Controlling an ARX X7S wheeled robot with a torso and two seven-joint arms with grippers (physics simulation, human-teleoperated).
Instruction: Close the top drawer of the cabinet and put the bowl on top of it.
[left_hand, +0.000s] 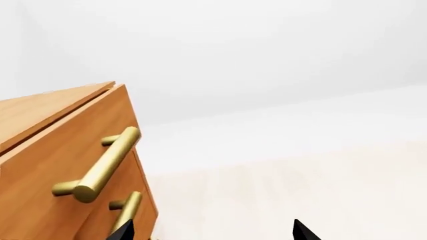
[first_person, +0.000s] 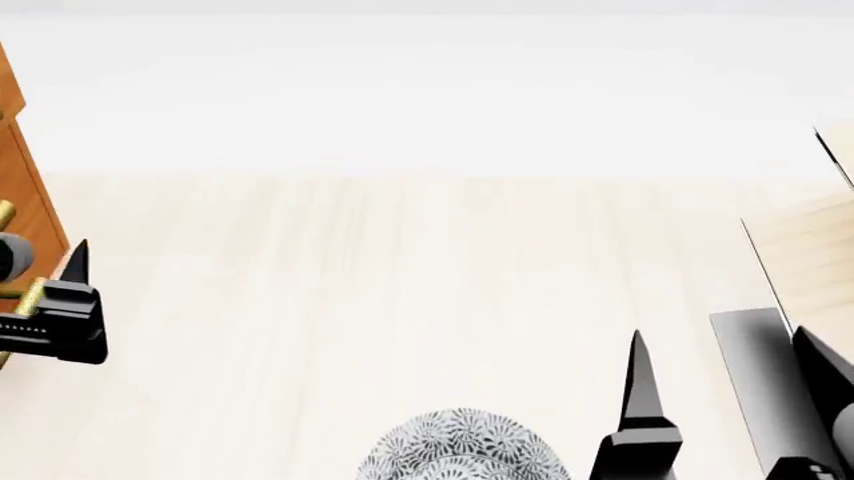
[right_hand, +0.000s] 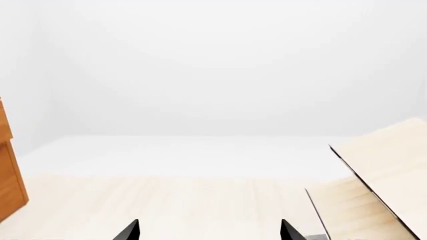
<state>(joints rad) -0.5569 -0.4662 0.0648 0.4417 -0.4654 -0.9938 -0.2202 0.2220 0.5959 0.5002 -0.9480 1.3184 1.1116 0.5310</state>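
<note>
Patterned grey-blue-and-white round bowl (first_person: 461, 447) sits beside our right gripper (first_person: 727, 400), whose black fingers we hold spread open.

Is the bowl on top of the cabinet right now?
No, the bowl sits low on the pale floor in the head view, far from the cabinet at the left edge.
</note>
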